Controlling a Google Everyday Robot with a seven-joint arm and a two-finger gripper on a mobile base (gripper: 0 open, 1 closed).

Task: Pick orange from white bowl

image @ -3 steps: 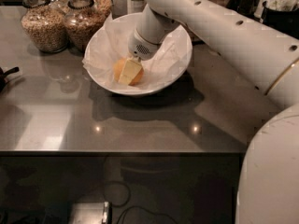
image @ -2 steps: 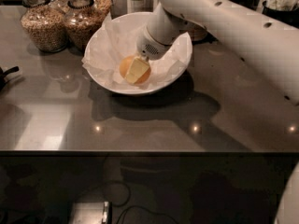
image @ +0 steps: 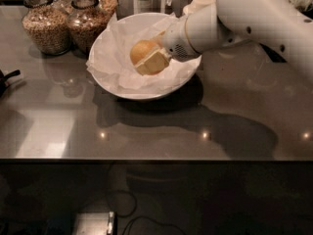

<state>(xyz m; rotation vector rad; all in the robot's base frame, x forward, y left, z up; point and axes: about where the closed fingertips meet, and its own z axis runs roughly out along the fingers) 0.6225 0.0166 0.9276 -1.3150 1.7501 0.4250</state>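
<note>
fingers over white bowl centre, clamped on orange | jars beside left rim

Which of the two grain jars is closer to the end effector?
The jar right beside the white bowl; the other jar stands farther toward the picture's left edge. The end effector grips the orange over that bowl.

My smooth cream plastic gripper, over the wide, smooth white bowl, clasps the round orange by its matt, dimpled skin. Crinkled white paper lines the bowl; the grey countertop is glossy, the round jars clear glass.
</note>
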